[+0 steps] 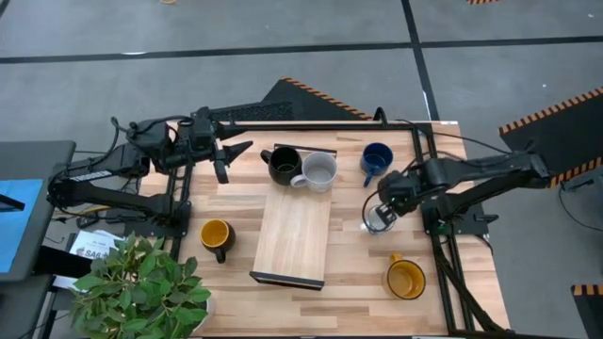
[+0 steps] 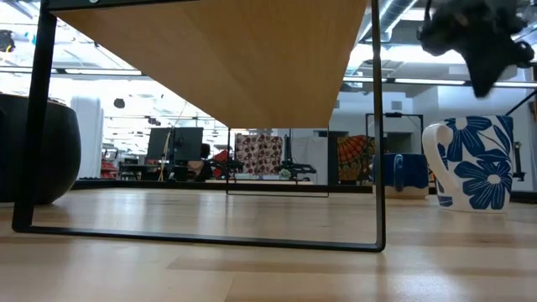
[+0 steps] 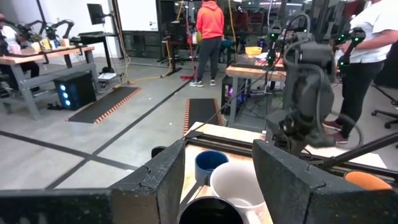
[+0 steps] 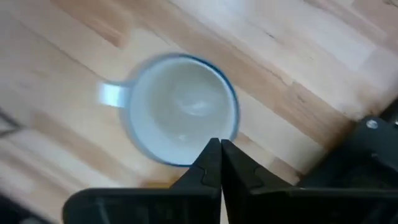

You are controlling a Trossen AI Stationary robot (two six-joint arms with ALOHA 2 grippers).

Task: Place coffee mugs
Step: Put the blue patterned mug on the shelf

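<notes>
The white mug [image 1: 377, 218], blue-flowered on its outside [image 2: 474, 164], stands upright on the table right of the board. My right gripper [image 4: 219, 152] is shut and hangs just above that mug's rim, clear of it in the low view [image 2: 485, 80]. The black mug [image 1: 283, 165], pale grey mug [image 1: 320, 171] and dark blue mug [image 1: 377, 160] stand near the far edge. One yellow-orange mug [image 1: 217, 235] stands left of the board, the other [image 1: 405, 278] near the right corner. My left gripper [image 1: 229, 155] is open, left of the black mug [image 3: 211, 213], touching nothing.
A long light wooden board [image 1: 294, 235] on a black frame [image 2: 377, 168] stands raised at the table's middle. A potted plant [image 1: 141, 282] sits at the near left corner. People [image 3: 210, 37] stand in the room beyond the far edge.
</notes>
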